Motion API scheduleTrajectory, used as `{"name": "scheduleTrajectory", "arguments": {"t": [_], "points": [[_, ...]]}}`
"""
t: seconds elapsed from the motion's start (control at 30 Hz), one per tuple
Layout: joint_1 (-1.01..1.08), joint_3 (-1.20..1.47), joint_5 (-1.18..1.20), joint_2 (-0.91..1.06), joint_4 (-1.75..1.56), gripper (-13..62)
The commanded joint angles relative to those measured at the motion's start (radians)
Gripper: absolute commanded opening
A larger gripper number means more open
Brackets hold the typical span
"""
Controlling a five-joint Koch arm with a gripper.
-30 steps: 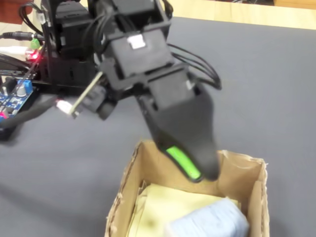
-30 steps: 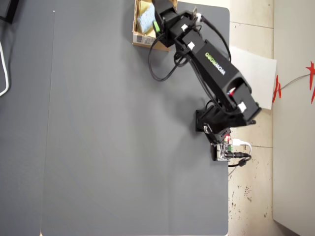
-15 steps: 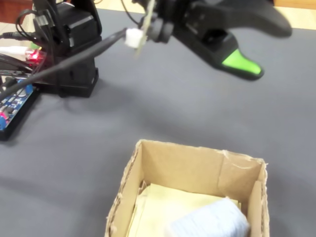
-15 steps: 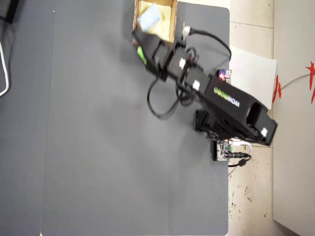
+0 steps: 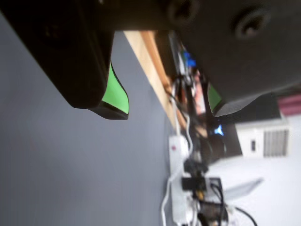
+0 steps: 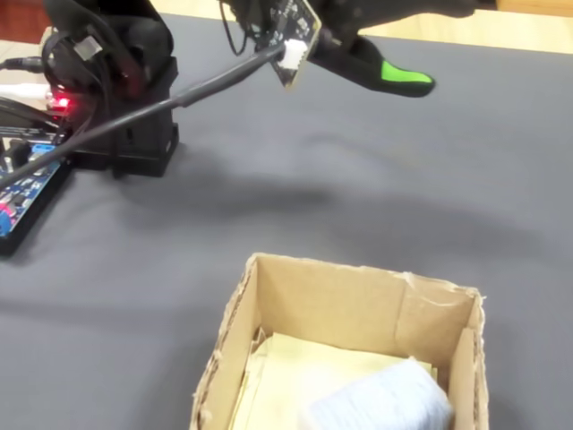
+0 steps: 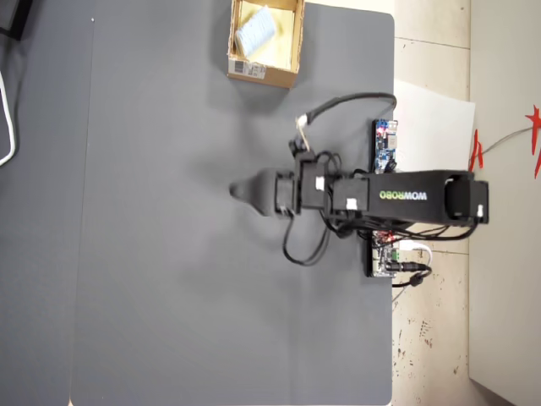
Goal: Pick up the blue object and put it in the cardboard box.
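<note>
The blue object (image 6: 380, 401), a pale soft block, lies inside the cardboard box (image 6: 331, 305) at the bottom of the fixed view. From overhead, the blue object (image 7: 254, 30) rests in the box (image 7: 262, 73) at the top of the grey mat. My gripper (image 5: 168, 112) is open, its green-padded jaws wide apart with nothing between them. It hovers above the mat, well away from the box (image 6: 405, 81), and in the overhead view the gripper (image 7: 242, 190) points left near the mat's middle.
The arm's black base (image 6: 125, 98) stands at the left, with a blue circuit board (image 6: 18, 193) and wires beside it. A white power strip (image 5: 178, 179) and cables lie beyond the mat's wooden edge (image 5: 150, 66). A loose cable (image 7: 347, 103) arcs from the arm.
</note>
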Motion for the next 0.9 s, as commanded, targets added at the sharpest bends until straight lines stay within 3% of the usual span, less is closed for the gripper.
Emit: {"name": "scheduleTrajectory", "arguments": {"t": [0.0,0.2,0.63,0.87], "points": [[-0.014,0.008,0.037,0.067,-0.11,33.3],[-0.051,0.158,0.034,0.173,-0.107,33.2],[-0.046,0.425,0.026,0.178,-0.172,34.0],[-0.041,0.43,0.025,0.178,-0.009,34.4]]}}
